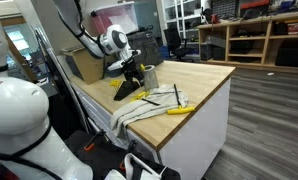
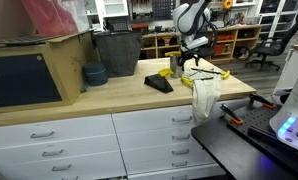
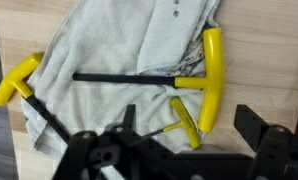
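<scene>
We see the pincer (image 3: 184, 150) hanging over a wooden table (image 3: 279, 60) with its jaws spread as wide as they go and nothing between them. It touches no object.

Under it lies a grey cloth (image 3: 119, 40), crumpled and spread across the table top. In both exterior views the cloth (image 1: 139, 112) reaches the table's edge (image 1: 204, 75), and part of it (image 2: 205, 95) droops over the front above the drawers.

Three yellow-handled tools rest on or at the cloth. In the wrist view the long T-handle wrench (image 3: 149, 78) lies across the cloth, its dark shaft running sideways and its yellow grip at the right, partly off the fabric. The short T-handle wrench (image 3: 186, 122) lies just below that grip and is the thing nearest the pincer, sitting about level with the gap between the jaws. The third T-handle wrench (image 3: 16, 80) is at the cloth's left edge, well apart from the other two, with its shaft slanting down toward the pincer's left finger.

In an exterior view the pincer (image 2: 194, 50) stands above the far end of the table (image 2: 109, 95). A black wedge (image 2: 159, 85) lies near the cloth, and a blue bowl (image 2: 94, 73), a dark bin (image 2: 117, 52) and a cardboard box (image 2: 34, 70) sit farther along.
</scene>
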